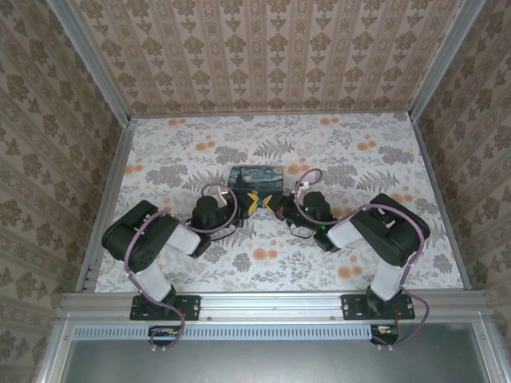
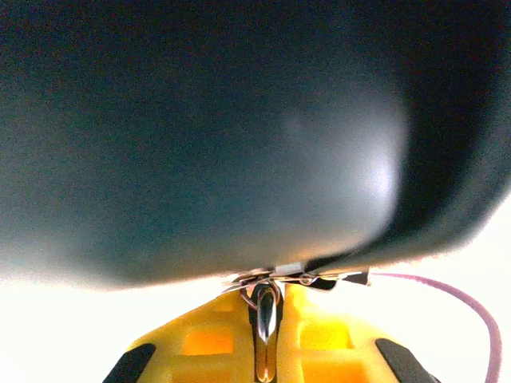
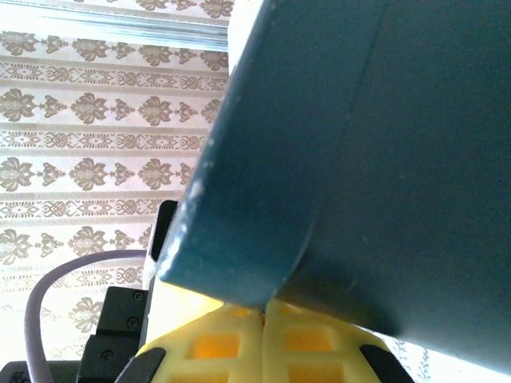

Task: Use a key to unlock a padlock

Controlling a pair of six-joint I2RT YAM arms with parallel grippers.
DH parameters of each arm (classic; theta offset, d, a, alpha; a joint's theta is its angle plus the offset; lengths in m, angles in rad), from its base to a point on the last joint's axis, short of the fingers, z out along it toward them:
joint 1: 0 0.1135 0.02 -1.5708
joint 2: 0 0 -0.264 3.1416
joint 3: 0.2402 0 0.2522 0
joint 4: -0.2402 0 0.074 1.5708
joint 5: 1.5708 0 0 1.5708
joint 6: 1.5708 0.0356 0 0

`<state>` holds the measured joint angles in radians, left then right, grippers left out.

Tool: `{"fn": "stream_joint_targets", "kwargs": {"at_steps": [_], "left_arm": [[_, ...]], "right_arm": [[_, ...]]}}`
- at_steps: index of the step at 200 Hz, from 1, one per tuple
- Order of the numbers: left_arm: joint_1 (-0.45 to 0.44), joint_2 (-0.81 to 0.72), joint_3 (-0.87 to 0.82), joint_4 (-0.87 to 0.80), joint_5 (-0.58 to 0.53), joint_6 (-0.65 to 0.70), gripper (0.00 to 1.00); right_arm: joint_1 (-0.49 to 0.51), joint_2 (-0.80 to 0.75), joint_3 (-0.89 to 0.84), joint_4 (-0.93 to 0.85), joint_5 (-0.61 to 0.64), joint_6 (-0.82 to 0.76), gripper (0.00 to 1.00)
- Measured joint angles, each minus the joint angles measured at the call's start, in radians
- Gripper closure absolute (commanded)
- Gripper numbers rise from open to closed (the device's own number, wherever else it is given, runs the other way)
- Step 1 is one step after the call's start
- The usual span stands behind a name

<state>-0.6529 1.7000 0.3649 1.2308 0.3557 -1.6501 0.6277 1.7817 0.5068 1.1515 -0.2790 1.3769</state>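
Key-insertion step, as judged. Left tool (image 2: 267,298) pinches a thin metal sliver, taken as the key (image 2: 266,323), its tip meeting a small metal fitting (image 2: 275,277) under a blurred dark-blue mass (image 2: 239,144). Right tool (image 3: 263,313) is pressed together beneath the printed box (image 3: 375,159); whether it holds anything cannot be told. The padlock is too small to pick out, presumably between the tools at the box's near face. Keep the key square to the keyway, advance gently, turn only once seated. Floral desk (image 1: 359,159) lies beyond.
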Motion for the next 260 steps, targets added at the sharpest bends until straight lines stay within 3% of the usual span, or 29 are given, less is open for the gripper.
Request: {"fn": "stream_joint_targets", "kwargs": {"at_steps": [22, 82, 110, 153, 194, 260], "left_arm": [[0.002, 0.015, 0.000, 0.015, -0.021, 0.013, 1.00], [0.022, 0.053, -0.002, 0.045, 0.037, 0.083, 1.00], [0.040, 0.075, -0.005, 0.030, 0.088, 0.105, 1.00], [0.061, 0.100, -0.005, 0.026, 0.121, 0.125, 1.00], [0.072, 0.103, -0.005, 0.026, 0.140, 0.129, 1.00], [0.072, 0.108, -0.005, 0.026, 0.147, 0.129, 1.00]], "right_arm": [[0.002, 0.005, 0.021, -0.033, 0.002, 0.006, 1.00], [0.004, -0.031, 0.013, -0.123, 0.013, -0.040, 0.51], [0.005, -0.147, -0.016, -0.180, 0.014, -0.096, 0.38], [0.005, -0.329, -0.046, -0.394, 0.013, -0.233, 0.37], [0.055, -0.514, 0.009, -0.752, 0.095, -0.534, 0.41], [0.238, -0.428, 0.136, -0.993, 0.364, -0.938, 0.44]]}}
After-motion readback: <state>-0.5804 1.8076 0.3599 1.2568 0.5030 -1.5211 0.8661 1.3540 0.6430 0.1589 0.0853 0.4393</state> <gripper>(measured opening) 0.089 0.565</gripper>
